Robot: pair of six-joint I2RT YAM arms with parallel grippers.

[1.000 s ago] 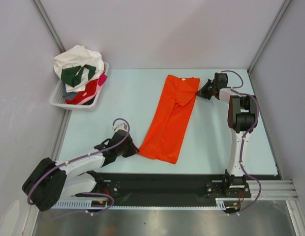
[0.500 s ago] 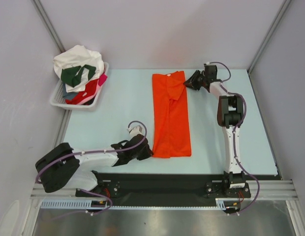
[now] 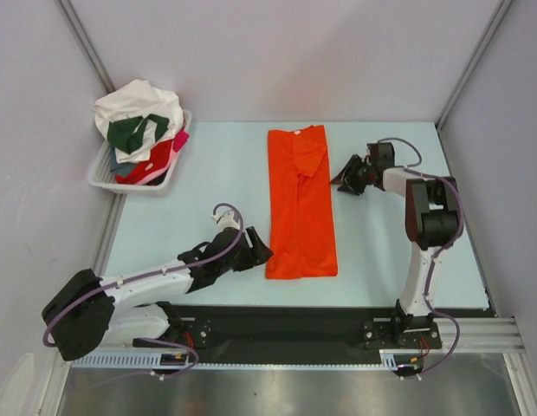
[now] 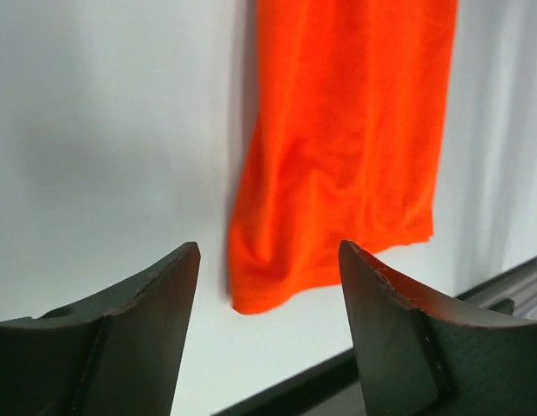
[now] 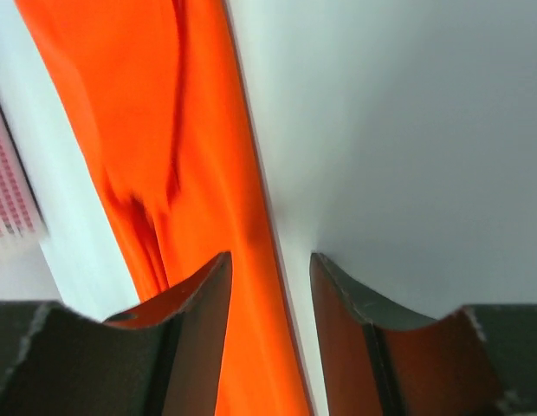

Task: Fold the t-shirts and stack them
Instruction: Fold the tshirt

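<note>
While the bright orange short-sleeved fabric t-shirt (image 3: 300, 204) lies flat on the pale blue worktop (image 3: 208, 191), folded lengthwise into a long narrow strip, neither arm has hold of it. The strip runs from close to the far edge of the worktop down toward the near edge, a little right of the middle, and a sleeve fold shows in its far half.

The left gripper (image 3: 258, 254) sits low over the worktop just beside the strip's near left corner. Its jaws stand wide apart with nothing between them. In the left wrist view that corner of the orange fabric (image 4: 346, 147) lies ahead of the dark fingers (image 4: 147, 312), slightly rumpled at the hem.

The right gripper (image 3: 340, 179) hovers just beside the right edge of the strip's far half, with a sliver of bare worktop between them in the overhead view. Its jaws are partly open and clamp nothing. The right wrist view shows the shirt's edge (image 5: 139, 130) and bare worktop through the gap.

A white plastic slatted basket (image 3: 104, 178) stands at the far left corner of the worktop, heaped with crumpled t-shirts: a white one (image 3: 134, 100), a dark green one (image 3: 130, 132) over it, a red one (image 3: 152, 160) toward the near side, and a pink one (image 3: 180, 139) at the right rim
</note>
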